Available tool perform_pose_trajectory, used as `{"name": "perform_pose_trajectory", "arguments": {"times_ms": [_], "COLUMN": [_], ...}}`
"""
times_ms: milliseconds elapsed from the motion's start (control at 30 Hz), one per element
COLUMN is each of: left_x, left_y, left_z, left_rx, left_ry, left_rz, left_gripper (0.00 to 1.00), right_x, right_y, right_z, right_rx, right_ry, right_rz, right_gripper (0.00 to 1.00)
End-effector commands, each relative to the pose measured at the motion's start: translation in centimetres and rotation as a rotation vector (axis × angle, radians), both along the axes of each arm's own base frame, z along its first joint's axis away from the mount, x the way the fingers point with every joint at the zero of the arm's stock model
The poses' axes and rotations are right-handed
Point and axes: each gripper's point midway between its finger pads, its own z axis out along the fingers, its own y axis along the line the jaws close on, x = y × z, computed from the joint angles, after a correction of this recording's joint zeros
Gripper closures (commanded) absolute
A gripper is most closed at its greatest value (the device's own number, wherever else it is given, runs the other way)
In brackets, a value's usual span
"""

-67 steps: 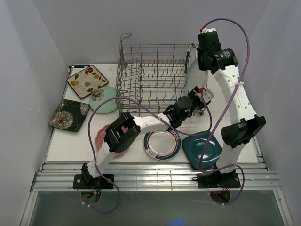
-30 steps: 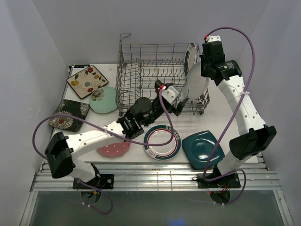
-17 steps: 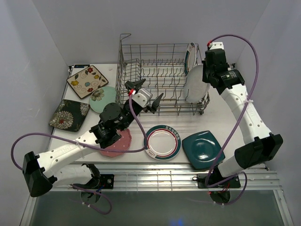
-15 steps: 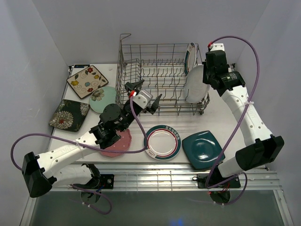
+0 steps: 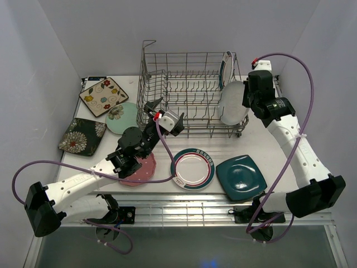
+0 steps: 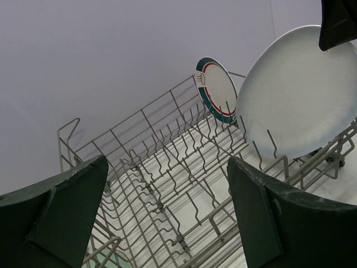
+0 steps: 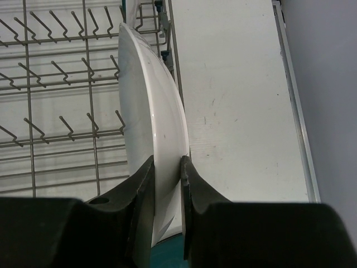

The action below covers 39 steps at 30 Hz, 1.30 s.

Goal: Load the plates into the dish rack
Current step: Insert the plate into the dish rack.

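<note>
Two plates at rack (image 5: 167,72) right end: rimmed plate (image 6: 216,89) standing, white plate (image 6: 295,95) now lowered beside it, our right gripper (image 7: 166,170) still pinching its rim; left gripper (image 6: 167,206) swung clear, jaws spread wide, empty. We release next.

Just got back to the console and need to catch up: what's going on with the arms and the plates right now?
The right gripper is shut on the rim of the white oval plate, holding it on edge in the right end of the dish rack, beside a rimmed round plate already standing there. The left gripper is open and empty, hovering by the rack's near left corner. Six other plates lie flat on the table, among them the dark teal square plate.
</note>
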Motion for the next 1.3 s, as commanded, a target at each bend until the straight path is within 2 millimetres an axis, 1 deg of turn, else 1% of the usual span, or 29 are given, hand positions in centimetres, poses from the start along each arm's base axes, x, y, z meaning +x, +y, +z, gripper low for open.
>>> {"name": "perform_pose_trajectory", "arguments": {"times_ms": [0,133,233,267,400,433,567,600,667,700,733,833,933,1000,1033,1067,1100,1133,1167,1200,1233,1267], "left_x": [-0.1,-0.2,-0.1,-0.1,-0.1,-0.1,-0.1,-0.1,0.0,0.0,0.1,0.4,0.6,0.9,1.0,1.2,1.3,1.4,1.2,0.9,0.8,0.6], "left_y": [1.4,1.1,1.2,1.2,1.4,1.4,1.5,1.5,1.8,1.8,1.9,2.2,2.7,3.6,4.2,4.8,5.9,6.4,6.9,7.6,8.2,8.5], "left_z": [0.8,0.4,0.5,0.6,0.7,0.7,0.6,0.5,0.5,0.3,0.3,0.3,0.4,0.8,1.4,1.7,2.1,2.4,2.7,3.2,3.3,3.6], "left_rx": [-0.039,-0.041,-0.043,-0.045,-0.049,-0.046,-0.046,-0.044,-0.043,-0.040,-0.040,-0.044,-0.046,-0.058,-0.070,-0.075,-0.083,-0.083,-0.090,-0.112,-0.124,-0.135], "left_ry": [-0.028,-0.023,-0.023,-0.023,-0.027,-0.026,-0.027,-0.026,-0.026,-0.024,-0.023,-0.021,-0.023,-0.025,-0.029,-0.030,-0.034,-0.038,-0.043,-0.052,-0.054,-0.057], "left_rz": [0.038,0.024,0.028,0.028,0.034,0.036,0.040,0.040,0.049,0.051,0.057,0.070,0.087,0.125,0.154,0.186,0.237,0.256,0.266,0.274,0.281,0.284], "left_gripper": [0.02,0.02,0.02,0.02,0.02,0.02,0.02,0.02,0.02,0.02,0.02,0.02,0.02,0.02,0.02,0.02,0.02,0.02,0.02,0.02,0.02,0.02], "right_x": [-0.7,-1.7,-2.0,-2.1,-1.9,-1.9,-1.4,-1.4,-1.6,-1.7,-2.1,-2.7,-3.6,-4.0,-4.6,-4.7,-5.0,-5.8,-5.9,-6.2,-7.0,-7.5], "right_y": [2.6,2.3,2.2,2.2,2.2,2.2,2.5,2.5,2.4,2.4,2.4,2.6,2.3,2.0,1.6,1.5,1.3,1.0,0.9,0.9,0.6,0.5], "right_z": [3.3,3.4,3.9,4.0,4.5,4.6,4.6,4.8,5.2,5.4,6.0,7.1,8.1,8.0,8.4,7.6,7.4,7.6,6.2,5.7,6.5,5.9], "right_rx": [0.182,0.191,0.202,0.204,0.202,0.202,0.204,0.208,0.214,0.217,0.227,0.243,0.255,0.259,0.263,0.268,0.274,0.287,0.297,0.307,0.330,0.334], "right_ry": [-0.121,-0.148,-0.171,-0.174,-0.180,-0.181,-0.174,-0.176,-0.189,-0.196,-0.221,-0.268,-0.300,-0.307,-0.326,-0.321,-0.325,-0.347,-0.336,-0.340,-0.386,-0.383], "right_rz": [0.059,0.063,0.065,0.066,0.065,0.065,0.066,0.065,0.065,0.067,0.075,0.111,0.113,0.106,0.094,0.090,0.078,0.075,0.067,0.066,0.069,0.069], "right_gripper": [0.76,0.73,0.71,0.64,0.62,0.56,0.54,0.49,0.46,0.40,0.30,0.11,0.06,0.04,0.03,0.03,0.03,0.03,0.03,0.05,0.06,0.07]}}
